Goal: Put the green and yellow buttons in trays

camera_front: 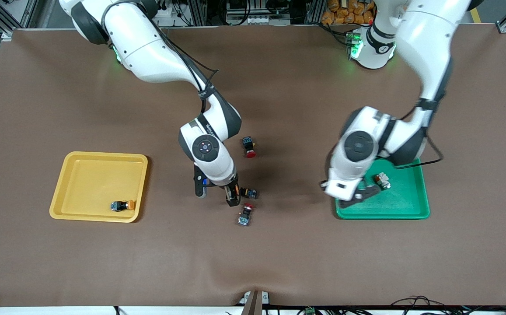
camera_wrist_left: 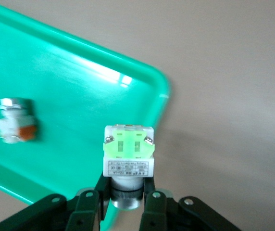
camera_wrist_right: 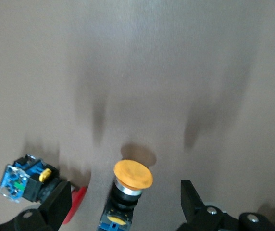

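A brown desk point(camera_front: 60, 262) is carrying a yellow tray point(camera_front: 71, 205) and a green tray point(camera_front: 414, 210). White arms are showing black pincer fingers point(camera_wrist_left: 87, 211). A held button point(camera_wrist_left: 128, 156) is showing pale green and white; a loose button point(camera_wrist_right: 132, 175) is showing an orange-yellow cap; two others point(camera_front: 248, 146) are showing red caps.

The right arm comes from its base at the table's edge, bends at the elbow over the middle of the table and points its wrist straight down. The right gripper point(camera_front: 216, 192) hangs low over the table with its two black fingers point(camera_wrist_right: 56, 207) spread wide, holding nothing; a yellow-capped button point(camera_wrist_right: 132, 175) stands between them, untouched.

The left arm drops from its base, folds sharply at the elbow and turns its wrist downward and toward the front camera. The left gripper point(camera_front: 360, 194) is over the green tray point(camera_wrist_left: 56, 72), its fingers point(camera_wrist_left: 149, 192) clamped on the neck of a green button point(camera_wrist_left: 128, 151).
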`<state>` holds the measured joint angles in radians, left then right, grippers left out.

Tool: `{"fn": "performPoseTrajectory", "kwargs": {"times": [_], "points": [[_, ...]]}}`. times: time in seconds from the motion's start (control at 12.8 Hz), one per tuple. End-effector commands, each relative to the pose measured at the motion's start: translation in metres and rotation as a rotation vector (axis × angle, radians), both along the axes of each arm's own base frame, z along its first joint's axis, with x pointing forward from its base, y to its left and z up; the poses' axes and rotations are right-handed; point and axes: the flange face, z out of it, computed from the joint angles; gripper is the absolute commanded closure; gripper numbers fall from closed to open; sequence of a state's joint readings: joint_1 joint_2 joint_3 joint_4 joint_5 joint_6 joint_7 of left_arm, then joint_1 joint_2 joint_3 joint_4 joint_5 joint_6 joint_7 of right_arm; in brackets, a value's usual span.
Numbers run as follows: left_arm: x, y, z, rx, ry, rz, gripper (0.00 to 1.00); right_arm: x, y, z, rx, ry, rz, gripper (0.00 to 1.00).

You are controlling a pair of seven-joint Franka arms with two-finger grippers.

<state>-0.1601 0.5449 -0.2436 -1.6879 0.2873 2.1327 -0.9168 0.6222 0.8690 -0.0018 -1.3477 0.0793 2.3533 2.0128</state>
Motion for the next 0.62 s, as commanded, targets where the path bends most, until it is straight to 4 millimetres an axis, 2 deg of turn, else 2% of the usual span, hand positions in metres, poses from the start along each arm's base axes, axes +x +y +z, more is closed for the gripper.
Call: {"fn": "performPoseTrajectory", "kwargs": {"times": [0.0,0.16,0.31,0.47,0.55], "points": [[-0.002,0.058,-0.008,0.001,0.036,0.013,1.00,-0.008,0.013,-0.012,-0.002,-0.009,-0.036,0.00],[0.006,0.094,-0.023,-0.017,0.033,0.035,1.00,-0.012,0.017,-0.017,-0.007,-0.005,-0.030,0.00],[0.007,0.104,-0.031,-0.022,0.040,0.044,1.00,-0.011,0.015,-0.022,-0.008,-0.008,-0.032,0.00],[0.010,0.126,-0.044,-0.040,0.022,0.071,1.00,-0.011,0.016,-0.029,-0.004,-0.018,-0.031,0.00],[0.010,0.127,-0.047,-0.047,0.013,0.053,1.00,-0.011,0.015,-0.031,-0.010,-0.021,-0.026,0.00]]}}
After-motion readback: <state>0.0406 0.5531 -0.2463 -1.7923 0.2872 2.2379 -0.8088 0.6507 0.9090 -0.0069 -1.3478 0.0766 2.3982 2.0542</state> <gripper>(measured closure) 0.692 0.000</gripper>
